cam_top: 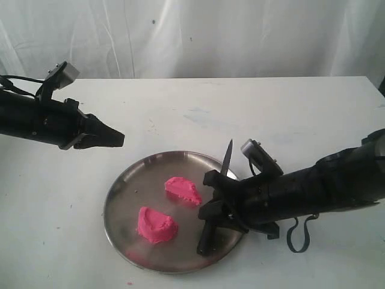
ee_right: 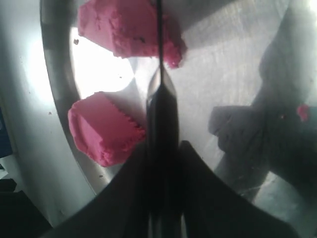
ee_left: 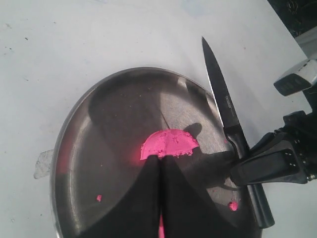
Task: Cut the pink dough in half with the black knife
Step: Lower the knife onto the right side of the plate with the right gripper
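Note:
The pink dough lies as two half-round lumps on the steel plate [cam_top: 135, 186], one farther back [cam_top: 183, 189] and one nearer the front [cam_top: 156, 224]. My right gripper [cam_top: 215, 200] is shut on the black knife [cam_top: 226, 161] over the plate's right edge, blade pointing away, just right of the lumps. In the right wrist view the black knife [ee_right: 161, 109] runs between my fingers, with both lumps [ee_right: 126, 29] [ee_right: 101, 130] to one side of it. My left gripper [cam_top: 119, 139] is shut and empty above the table, left of the plate. Its fingers [ee_left: 148, 183] hide most of one lump; the other lump [ee_left: 168, 143] shows beyond them.
Tiny pink crumbs [ee_left: 99, 198] [ee_left: 232, 205] lie on the plate [ee_left: 99, 124]. A scrap of white tape [ee_left: 42, 163] sticks out at the plate's rim. The plate sits on a white table [cam_top: 271, 114] with a white curtain [cam_top: 210, 36] behind.

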You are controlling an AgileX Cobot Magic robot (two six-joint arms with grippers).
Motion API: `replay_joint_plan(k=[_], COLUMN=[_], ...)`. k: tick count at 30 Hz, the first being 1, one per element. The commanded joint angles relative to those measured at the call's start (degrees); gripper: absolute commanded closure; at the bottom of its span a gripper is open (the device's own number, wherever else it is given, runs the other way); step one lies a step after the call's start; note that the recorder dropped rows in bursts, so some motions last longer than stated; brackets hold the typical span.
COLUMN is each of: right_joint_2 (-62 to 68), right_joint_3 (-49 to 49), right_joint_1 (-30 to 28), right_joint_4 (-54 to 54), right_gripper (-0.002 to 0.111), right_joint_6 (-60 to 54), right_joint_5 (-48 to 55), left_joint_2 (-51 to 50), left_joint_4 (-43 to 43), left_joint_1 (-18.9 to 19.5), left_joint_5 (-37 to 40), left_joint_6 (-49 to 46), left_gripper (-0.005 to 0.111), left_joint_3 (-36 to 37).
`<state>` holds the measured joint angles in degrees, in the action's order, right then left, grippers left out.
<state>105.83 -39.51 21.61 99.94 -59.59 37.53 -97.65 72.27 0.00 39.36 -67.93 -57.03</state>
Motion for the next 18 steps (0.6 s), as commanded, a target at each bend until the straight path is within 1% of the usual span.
replay_joint_plan(k=[1,18], right_joint_2=[0.86,0.95], right_joint_3=[-0.44,-0.44], right_joint_1=[-0.62,-0.5], right_joint_4=[0.01,0.01], right_gripper=[0.089,0.089], right_joint_6=[0.42,0.68], right_joint_5=[2.19,0.74], left_joint_2=[0.3,0.3], left_joint_4=[0.87,0.87], left_joint_1=[-0.11,-0.11], left_joint_5=[0.69,0.69], left_joint_6=[0.07,0.07], left_gripper=[0.107,0.107], left_joint_3=[0.41,0.41])
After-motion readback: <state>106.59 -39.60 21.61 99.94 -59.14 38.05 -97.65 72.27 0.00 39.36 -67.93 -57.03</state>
